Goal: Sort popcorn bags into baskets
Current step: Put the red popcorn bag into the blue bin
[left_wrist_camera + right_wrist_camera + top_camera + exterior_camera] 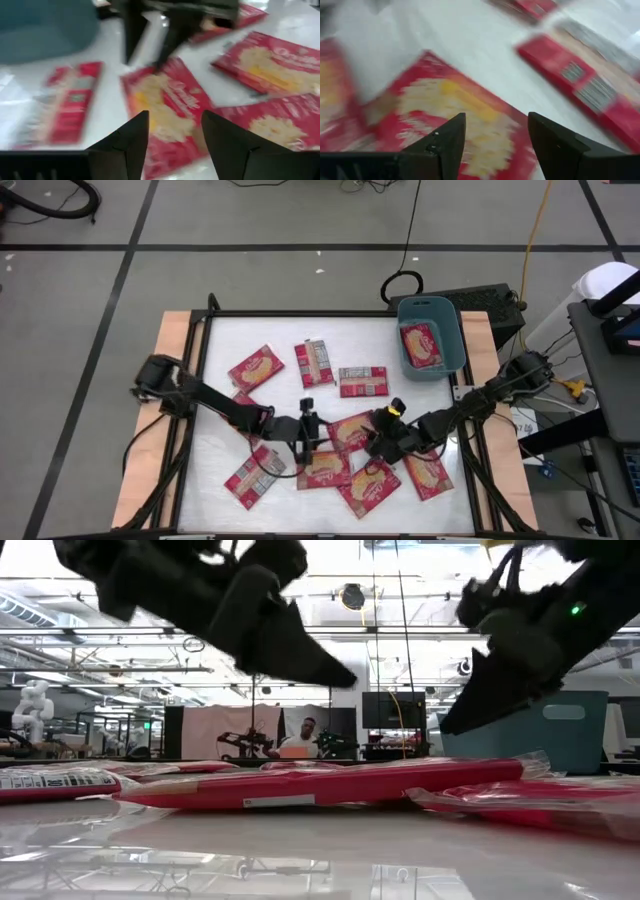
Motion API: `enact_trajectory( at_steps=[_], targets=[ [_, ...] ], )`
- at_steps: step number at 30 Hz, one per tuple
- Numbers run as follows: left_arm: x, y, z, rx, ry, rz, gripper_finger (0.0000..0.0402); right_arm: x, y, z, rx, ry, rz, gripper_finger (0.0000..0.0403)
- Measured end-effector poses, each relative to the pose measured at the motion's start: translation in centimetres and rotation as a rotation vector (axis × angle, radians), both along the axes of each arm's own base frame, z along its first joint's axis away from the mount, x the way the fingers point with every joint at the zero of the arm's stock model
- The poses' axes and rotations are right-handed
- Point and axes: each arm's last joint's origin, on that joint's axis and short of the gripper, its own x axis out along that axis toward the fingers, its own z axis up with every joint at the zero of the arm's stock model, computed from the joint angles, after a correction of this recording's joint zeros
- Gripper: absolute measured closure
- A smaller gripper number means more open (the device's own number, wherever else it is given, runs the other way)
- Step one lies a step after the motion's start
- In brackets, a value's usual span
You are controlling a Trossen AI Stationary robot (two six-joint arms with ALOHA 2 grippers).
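Observation:
Several red popcorn bags lie flat on the white table (220,345). My left gripper (175,120) hovers open over one bag (167,107) near the table's middle (352,430), pointing toward the table's right and slanting down. My right gripper (495,122) faces it from the right, also open, above a bag (450,112) with its picture side up. Neither has anything between its fingers. The teal basket (448,330) stands at the far right corner with one bag (422,345) inside.
More bags lie at the far middle (256,367) (316,362) (362,381) and along the near edge (256,476) (324,470) (370,485) (428,475). The two grippers stand close together (318,432) (378,440). A person sits far off in the room (305,740).

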Motion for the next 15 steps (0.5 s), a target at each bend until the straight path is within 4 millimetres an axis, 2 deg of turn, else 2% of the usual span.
enact_trajectory(
  at_steps=[3,7,11,15],
  targets=[
    [-0.2,0.8,0.9,0.045,0.004,0.028,0.0216,0.0,1.6,0.4,-0.034,0.000,0.173,0.0197],
    [0.2,2.5,0.5,0.029,0.021,0.086,0.0216,-1.0,3.7,0.4,-0.072,0.024,0.348,0.0197],
    [1.1,2.7,-0.2,-0.068,-0.054,0.052,0.0216,-1.8,4.9,0.4,-0.096,0.034,0.427,0.0197],
    [1.9,2.5,-1.2,-0.086,-0.118,0.052,0.0216,-2.1,5.3,0.1,-0.119,0.052,0.458,0.0204]
  ],
)
